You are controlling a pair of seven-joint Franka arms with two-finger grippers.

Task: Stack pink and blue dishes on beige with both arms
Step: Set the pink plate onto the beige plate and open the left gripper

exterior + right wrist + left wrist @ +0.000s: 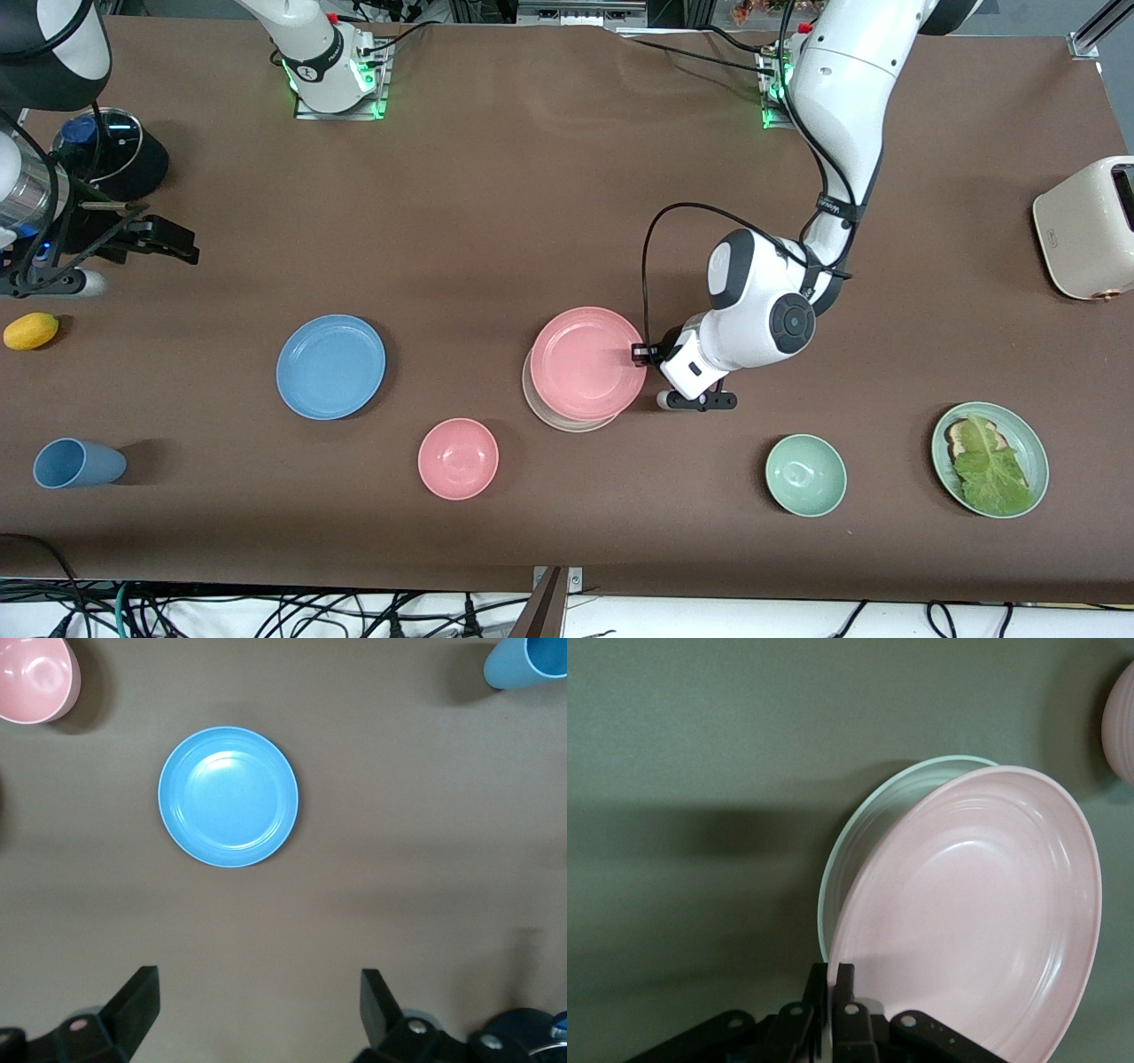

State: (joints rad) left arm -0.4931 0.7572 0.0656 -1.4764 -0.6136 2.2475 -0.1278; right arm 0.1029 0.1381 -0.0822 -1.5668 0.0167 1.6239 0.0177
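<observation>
We have the left gripper (640,354) clamped on the rim of the flat round matte pink plate (588,362), pinched between its fingers (830,1010) at the edge so the plate's body reaches out past the fingertips, over the flat round matte cream-beige plate (567,420) and offset from it, so probably mid-placement. The right gripper (257,1014) waits with its fingers spread wide and nothing between them, high over the table; the flat round matte sky-blue plate (229,796) lies flat well out ahead of those fingertips, untouched, likely its pick.
</observation>
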